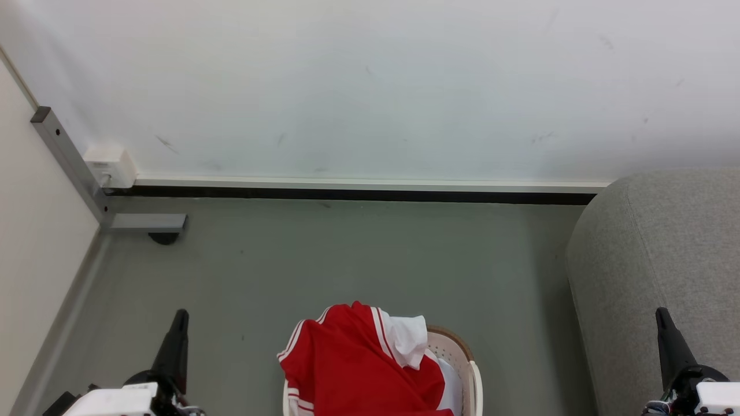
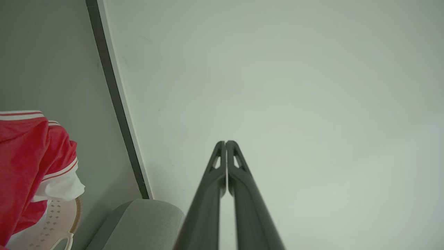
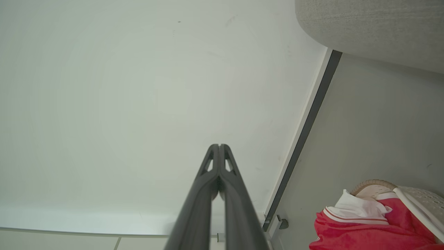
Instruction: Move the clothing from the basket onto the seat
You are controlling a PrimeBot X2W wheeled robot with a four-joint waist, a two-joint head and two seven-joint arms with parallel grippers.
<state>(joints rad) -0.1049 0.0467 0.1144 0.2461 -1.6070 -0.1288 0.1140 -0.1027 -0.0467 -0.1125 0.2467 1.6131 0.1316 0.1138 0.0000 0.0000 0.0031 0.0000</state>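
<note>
Nearest the robot, the left pincer [image 1: 180, 319] is low on the near left and the right pincer [image 1: 662, 318] is low on the near right. Both are pinched fully closed with nothing in them, tips aimed at the far wall.

Between them the basket [image 1: 475, 384] sits on the floor [image 1: 347, 260]. The clothing [image 1: 352, 364] is heaped inside it, so it's not on the sofa yet. The red bulk spills over the left side of the rim and a white sleeve bit flops on top toward the far side.

Over on the right is the seat [image 1: 653, 260], a rounded grey mass, with a strip of bare floor between it and the basket. The right pincer lines up against its near part, though I can't tell if it's touching.

Further back there's a grey metal post [image 1: 69, 162] in the far left corner with a little white box [image 1: 110, 164] beside it. Then a dark skirting strip [image 1: 358, 195] and the scuffed white wall [image 1: 370, 86].
</note>
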